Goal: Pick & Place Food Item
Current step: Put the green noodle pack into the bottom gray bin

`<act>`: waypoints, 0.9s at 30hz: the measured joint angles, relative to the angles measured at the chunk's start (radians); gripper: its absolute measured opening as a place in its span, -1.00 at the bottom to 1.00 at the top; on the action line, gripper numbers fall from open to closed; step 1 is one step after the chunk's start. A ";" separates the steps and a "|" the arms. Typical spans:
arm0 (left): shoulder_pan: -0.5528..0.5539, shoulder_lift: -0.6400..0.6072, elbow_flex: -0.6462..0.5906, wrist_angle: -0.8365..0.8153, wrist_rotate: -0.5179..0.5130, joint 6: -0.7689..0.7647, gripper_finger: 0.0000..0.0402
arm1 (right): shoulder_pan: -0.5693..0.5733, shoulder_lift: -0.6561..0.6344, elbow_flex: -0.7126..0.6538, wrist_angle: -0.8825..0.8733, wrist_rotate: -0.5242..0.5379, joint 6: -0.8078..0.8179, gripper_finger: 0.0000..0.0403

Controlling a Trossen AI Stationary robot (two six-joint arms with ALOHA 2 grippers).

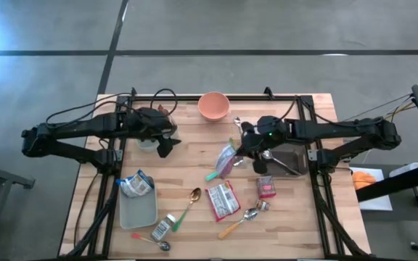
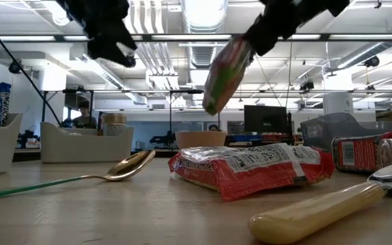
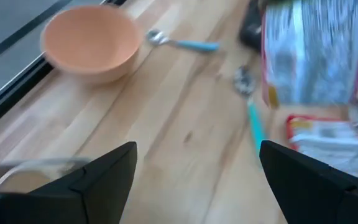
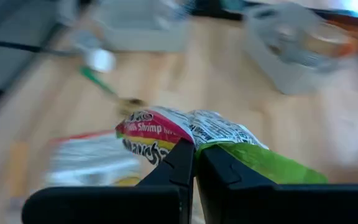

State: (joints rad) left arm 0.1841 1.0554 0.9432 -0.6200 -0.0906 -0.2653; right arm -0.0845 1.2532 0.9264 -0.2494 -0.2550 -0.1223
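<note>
Wooden table [image 1: 194, 138] below; right gripper [image 1: 239, 148] pinches snack packet [image 1: 226, 160] aloft; left gripper [image 1: 167, 145] spread, empty

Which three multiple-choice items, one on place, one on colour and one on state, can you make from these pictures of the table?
1. Where is the green noodle packet?
A. in the grey tray
B. lifted over the table by the right gripper
C. inside the bowl

2. What colour is the bowl?
A. blue
B. black
C. orange-pink

3. How is the left gripper?
A. open and holding nothing
B. shut on a spoon
C. shut on the bowl

Answers: 1 B, the low view shows the packet hanging above the wood. 2 C, the high view shows it. 3 A, the left wrist view shows its fingers apart with nothing between.
</note>
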 joint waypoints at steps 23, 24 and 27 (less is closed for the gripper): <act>0.000 0.178 -0.102 0.644 0.511 -0.230 0.72 | 0.178 0.005 0.000 0.228 -0.382 -0.058 -0.96; 0.000 0.196 -0.102 0.664 0.535 -0.230 0.72 | 0.178 0.008 0.000 0.236 -0.382 -0.057 -0.96; -0.001 0.243 -0.102 0.767 0.624 -0.215 0.72 | 0.179 0.027 0.000 0.260 -0.383 -0.061 -0.96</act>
State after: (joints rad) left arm 0.1829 1.2987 0.8410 0.1472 0.5335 -0.4803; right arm 0.0944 1.2800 0.9268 0.0109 -0.6380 -0.1834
